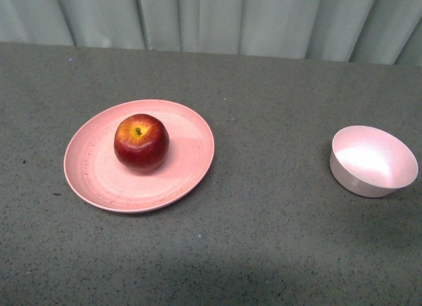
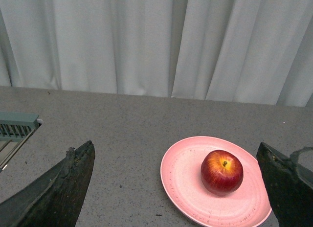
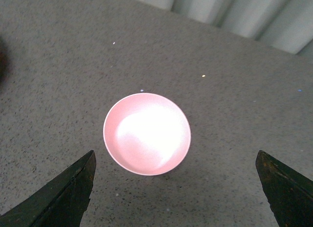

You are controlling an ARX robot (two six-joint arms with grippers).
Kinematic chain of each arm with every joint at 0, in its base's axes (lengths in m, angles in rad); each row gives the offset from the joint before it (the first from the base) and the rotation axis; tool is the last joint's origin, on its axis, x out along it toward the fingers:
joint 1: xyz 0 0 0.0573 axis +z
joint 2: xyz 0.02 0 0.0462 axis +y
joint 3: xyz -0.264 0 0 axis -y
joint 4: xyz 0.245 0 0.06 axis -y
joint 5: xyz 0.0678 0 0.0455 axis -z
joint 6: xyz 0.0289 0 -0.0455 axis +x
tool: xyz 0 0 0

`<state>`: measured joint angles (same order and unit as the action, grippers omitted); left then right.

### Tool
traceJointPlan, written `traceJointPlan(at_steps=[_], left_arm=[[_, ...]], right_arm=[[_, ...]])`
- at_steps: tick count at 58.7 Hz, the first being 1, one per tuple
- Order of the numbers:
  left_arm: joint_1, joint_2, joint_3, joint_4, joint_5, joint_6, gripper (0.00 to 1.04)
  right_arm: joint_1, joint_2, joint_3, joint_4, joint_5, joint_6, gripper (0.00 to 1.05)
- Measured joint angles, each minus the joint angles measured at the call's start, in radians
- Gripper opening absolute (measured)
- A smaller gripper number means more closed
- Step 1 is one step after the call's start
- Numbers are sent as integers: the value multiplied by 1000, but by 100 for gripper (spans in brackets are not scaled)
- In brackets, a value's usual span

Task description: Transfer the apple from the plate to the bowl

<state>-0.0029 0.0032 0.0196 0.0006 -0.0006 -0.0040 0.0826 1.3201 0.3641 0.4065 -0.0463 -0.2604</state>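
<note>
A dark-red apple [image 1: 141, 142] with a yellow patch round its stem rests on the wide salmon-pink plate [image 1: 191, 161] at the table's left. The small pale pink bowl [image 1: 372, 161] stands empty at the right. Neither arm shows in the front view. In the left wrist view the apple [image 2: 221, 171] and plate [image 2: 181, 180] lie ahead of my open left gripper [image 2: 178, 188], nearer its right-hand finger [image 2: 283, 188]. In the right wrist view my right gripper [image 3: 176, 188] is open, with the empty bowl [image 3: 146, 134] beyond its fingertips [image 3: 73, 188] and apart from them.
A grey speckled table [image 1: 264, 240] carries everything, with pale curtains [image 1: 211, 19] along its far edge. A grey-green slatted fixture [image 2: 17, 126] shows at the table's side in the left wrist view. Open tabletop lies between plate and bowl.
</note>
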Motion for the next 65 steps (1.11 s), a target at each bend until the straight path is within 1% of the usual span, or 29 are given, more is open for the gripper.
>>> traceJointPlan(at_steps=[4, 9, 12, 17, 31, 41, 56, 59, 65], left_arm=[[0, 0, 0, 0, 0, 0, 98], [0, 0, 0, 0, 0, 0, 98], [0, 0, 0, 0, 0, 0, 98], [0, 0, 0, 0, 0, 0, 98], [0, 0, 0, 0, 0, 0, 98], [0, 0, 0, 0, 0, 0, 98], [0, 0, 0, 0, 0, 0, 98], [0, 0, 0, 0, 0, 0, 98], [0, 0, 0, 0, 0, 0, 98]], right_arm=[[10, 109, 61, -46, -26, -5, 95], [23, 257, 164, -155, -79, -13, 95], [24, 315, 205, -192, -85, -12, 95], [24, 412, 277, -223, -88, -10, 95], [28, 565, 411, -294, -124, -8, 95], [38, 664, 494, -339, -110, -25, 95], [51, 731, 544, -357, -101, -31, 95], [54, 734, 547, -356, -93, -32, 92], [59, 734, 553, -356, -95, -33, 76]])
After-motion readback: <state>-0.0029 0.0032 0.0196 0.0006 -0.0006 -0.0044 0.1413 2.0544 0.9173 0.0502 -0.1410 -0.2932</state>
